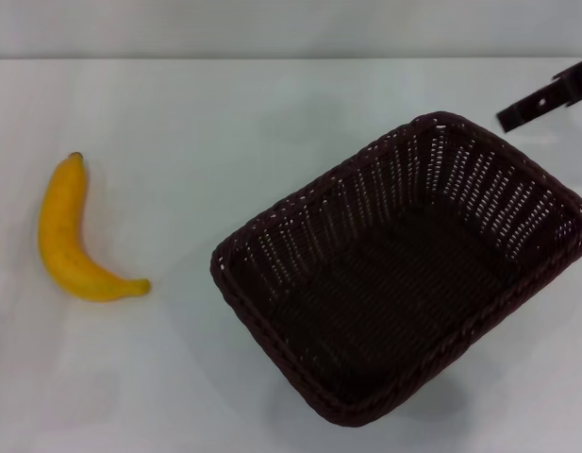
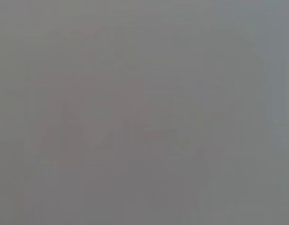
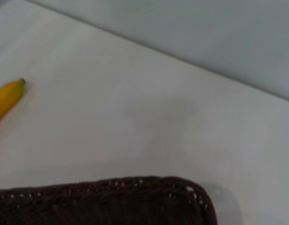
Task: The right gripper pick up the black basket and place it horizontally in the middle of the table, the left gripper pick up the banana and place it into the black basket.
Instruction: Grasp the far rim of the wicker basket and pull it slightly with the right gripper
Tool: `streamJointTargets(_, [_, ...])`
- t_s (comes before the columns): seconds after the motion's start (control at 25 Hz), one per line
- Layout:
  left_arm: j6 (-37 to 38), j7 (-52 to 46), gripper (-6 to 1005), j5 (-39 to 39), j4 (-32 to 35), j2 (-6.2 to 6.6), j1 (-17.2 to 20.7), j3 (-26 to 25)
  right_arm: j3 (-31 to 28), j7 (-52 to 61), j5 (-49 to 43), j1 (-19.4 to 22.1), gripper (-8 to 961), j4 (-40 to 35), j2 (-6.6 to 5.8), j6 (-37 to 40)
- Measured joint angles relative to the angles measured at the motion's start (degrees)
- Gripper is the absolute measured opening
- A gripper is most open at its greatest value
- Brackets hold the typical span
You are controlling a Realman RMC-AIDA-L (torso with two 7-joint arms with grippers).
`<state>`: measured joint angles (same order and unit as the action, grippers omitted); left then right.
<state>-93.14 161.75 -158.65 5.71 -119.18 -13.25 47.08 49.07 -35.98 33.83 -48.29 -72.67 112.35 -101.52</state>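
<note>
Head view: woven wicker black basket [image 1: 404, 274], smooth curved banana [image 1: 69, 236] well apart.

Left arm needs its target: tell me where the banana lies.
In the head view, the banana lies on the table's left side, apart from the black basket to its right.

Right claw [image 1: 545, 99] cut off by edge; left wrist view blank grey.

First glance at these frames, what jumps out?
The big black basket dominates the right half of the table, sitting skewed and empty. The banana lies alone far to the left, well apart from it. The right pincer hovers just past the basket's far right corner.
</note>
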Motion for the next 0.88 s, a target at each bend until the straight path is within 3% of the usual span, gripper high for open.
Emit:
streamJointTargets(0.28, [0.0, 0.0, 878, 0.1, 0.0, 0.0, -0.1, 0.1, 3.6, 0.2, -9.4, -3.1, 773, 7.7, 2.19, 3.6])
streamJointTargets(0.88, [0.0, 0.1, 878, 0.1, -0.4, -0.09, -0.2, 0.1, 12.6, 0.5, -11.4, -6.1, 741, 16.1, 2.39, 6.7])
